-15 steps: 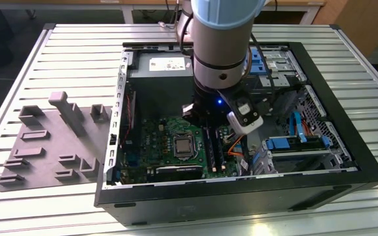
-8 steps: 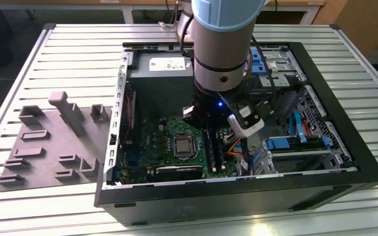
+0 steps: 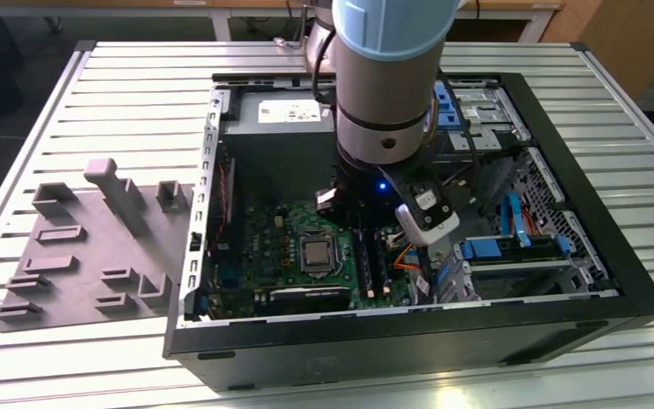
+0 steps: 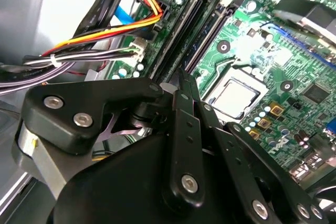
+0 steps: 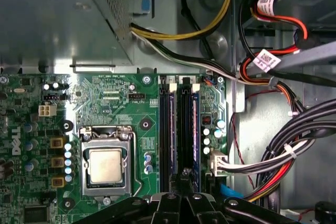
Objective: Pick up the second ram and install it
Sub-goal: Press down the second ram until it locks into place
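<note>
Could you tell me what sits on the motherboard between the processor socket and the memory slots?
In the first wrist view, a short column of small blue capacitors stands on bare green board between the processor socket and the memory slots.

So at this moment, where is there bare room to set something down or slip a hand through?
Bare room: the slatted table in front of the grey holder tray, and behind the tray. Inside the case it is crowded: the gripper sits over the memory slots beside the processor socket, with cable bundles packed on the slots' other side.
</note>
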You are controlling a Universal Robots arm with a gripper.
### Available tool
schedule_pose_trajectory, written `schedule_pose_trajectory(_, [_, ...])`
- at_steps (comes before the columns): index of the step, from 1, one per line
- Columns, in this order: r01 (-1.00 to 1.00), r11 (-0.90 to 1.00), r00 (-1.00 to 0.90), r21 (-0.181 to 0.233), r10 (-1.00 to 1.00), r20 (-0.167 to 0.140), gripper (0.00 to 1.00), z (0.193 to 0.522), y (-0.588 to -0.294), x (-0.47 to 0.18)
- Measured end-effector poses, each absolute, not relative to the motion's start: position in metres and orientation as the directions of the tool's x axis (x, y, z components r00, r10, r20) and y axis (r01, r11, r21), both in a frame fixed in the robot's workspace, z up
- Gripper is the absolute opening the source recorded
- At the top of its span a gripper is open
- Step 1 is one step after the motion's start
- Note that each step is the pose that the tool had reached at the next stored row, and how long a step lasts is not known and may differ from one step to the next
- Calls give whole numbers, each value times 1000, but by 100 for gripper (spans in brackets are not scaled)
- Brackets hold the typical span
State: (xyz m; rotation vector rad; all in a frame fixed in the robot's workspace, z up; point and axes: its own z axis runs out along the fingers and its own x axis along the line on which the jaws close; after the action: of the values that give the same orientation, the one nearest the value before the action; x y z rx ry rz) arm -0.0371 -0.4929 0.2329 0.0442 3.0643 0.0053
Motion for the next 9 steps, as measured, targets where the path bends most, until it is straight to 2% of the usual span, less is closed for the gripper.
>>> schedule_pose_trajectory(9, [29, 1000, -997, 4, 29, -77, 11, 233, -500, -37])
